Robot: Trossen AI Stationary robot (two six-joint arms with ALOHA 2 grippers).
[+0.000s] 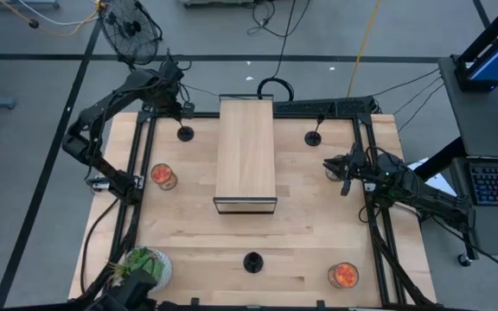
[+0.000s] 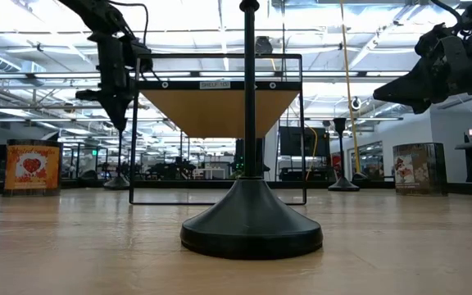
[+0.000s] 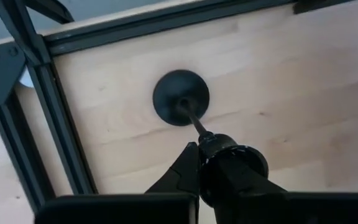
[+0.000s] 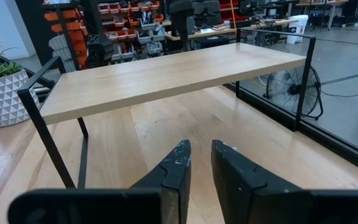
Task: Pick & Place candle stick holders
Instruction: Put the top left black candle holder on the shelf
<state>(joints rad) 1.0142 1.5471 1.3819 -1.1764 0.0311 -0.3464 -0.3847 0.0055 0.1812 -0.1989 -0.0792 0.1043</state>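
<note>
- A wooden shelf [image 1: 245, 154] on a thin black metal frame stands in the middle of the pale wood table [image 1: 301, 233].
- Two glass jars with orange-red contents: one jar [image 1: 162, 176] left of the shelf, another jar [image 1: 343, 275] near the table's front right corner.
- A potted plant [image 1: 143, 266] in a white patterned pot sits at the front left corner.
- A fan [image 1: 131, 30] stands on the floor beyond the table.

Bright overhead light, sharp frames

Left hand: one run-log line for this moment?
left hand: shut on far-left candle stick holder cup rim | holder base on table | right hand: idle, empty
</note>
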